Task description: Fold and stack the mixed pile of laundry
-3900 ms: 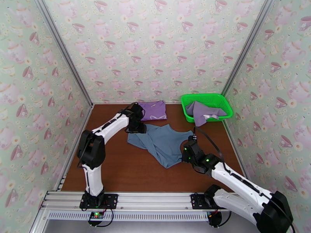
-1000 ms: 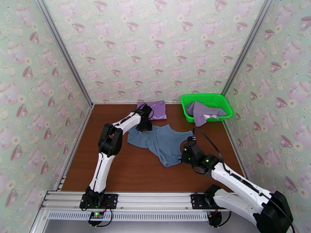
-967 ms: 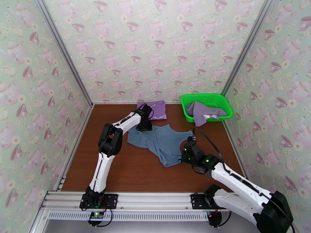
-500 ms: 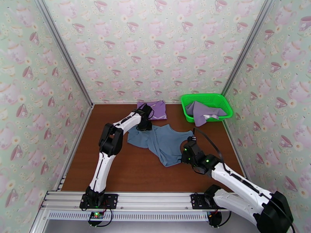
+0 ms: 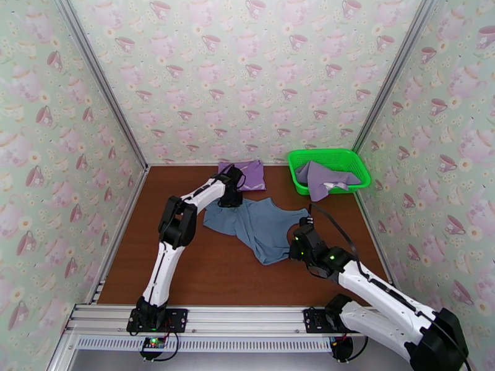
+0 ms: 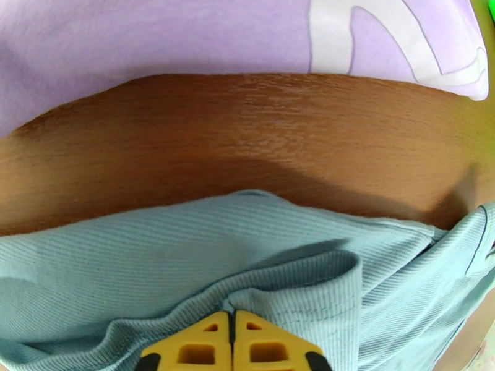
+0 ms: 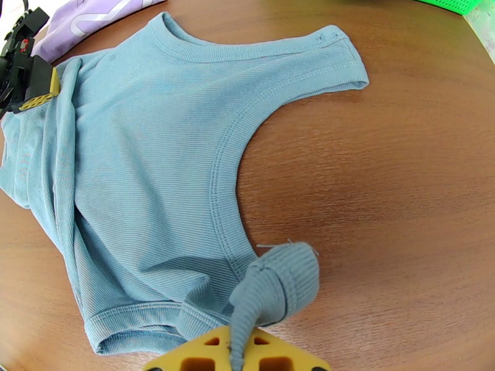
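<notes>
The blue top point(image 7: 142, 156) lies rumpled mid-bench point(image 5: 198, 273). It's soft, light and limp, so hems and straps are the best holds. The right claw point(image 7: 238, 357) clamps a bunched strap, and the left claw point(image 6: 232, 335) pinches a fold nearer the far edge. The left wrist view shows bare wood before the purple shirt point(image 6: 154, 38). Overhead, a grey garment point(image 5: 322, 177) spills from the basket point(image 5: 346, 157) in the far right corner.

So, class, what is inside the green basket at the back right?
A pale lavender-grey garment lies crumpled in the green basket, one end hanging over its near rim. Anything beneath the cloth is hidden.
</notes>
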### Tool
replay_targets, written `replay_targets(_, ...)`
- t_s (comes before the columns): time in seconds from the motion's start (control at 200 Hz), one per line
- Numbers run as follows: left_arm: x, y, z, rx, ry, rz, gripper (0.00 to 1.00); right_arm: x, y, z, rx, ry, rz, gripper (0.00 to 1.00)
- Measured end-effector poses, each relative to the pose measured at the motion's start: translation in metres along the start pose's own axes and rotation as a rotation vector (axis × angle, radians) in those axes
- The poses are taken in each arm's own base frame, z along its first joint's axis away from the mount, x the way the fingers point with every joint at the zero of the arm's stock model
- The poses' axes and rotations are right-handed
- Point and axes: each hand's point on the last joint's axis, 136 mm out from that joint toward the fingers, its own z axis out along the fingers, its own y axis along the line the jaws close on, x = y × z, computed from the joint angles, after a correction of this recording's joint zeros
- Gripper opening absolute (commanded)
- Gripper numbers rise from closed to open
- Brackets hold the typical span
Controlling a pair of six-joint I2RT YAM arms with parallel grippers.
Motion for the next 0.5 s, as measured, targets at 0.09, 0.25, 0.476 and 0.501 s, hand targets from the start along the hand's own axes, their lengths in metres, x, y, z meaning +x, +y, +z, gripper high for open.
replay_targets(0.09,-0.001,-0.001,-0.01,-0.007,-0.012,0.01,0.02,0.0,0.0,0.0,0.0,0.001,-0.001,0.0)
replay_targets(0.25,-0.014,-0.014,-0.073,0.005,-0.107,0.047,0.04,0.001,0.0,0.002,0.004,0.008,-0.003,0.0)
replay_targets(0.476,-0.022,-0.027,-0.214,0.054,-0.342,0.092,0.04,0.002,0.0,0.002,0.004,0.011,-0.007,0.0)
replay_targets(0.501,-0.019,-0.026,-0.226,0.057,-0.359,0.096,0.04,0.001,0.0,0.002,0.007,0.011,-0.008,0.0)
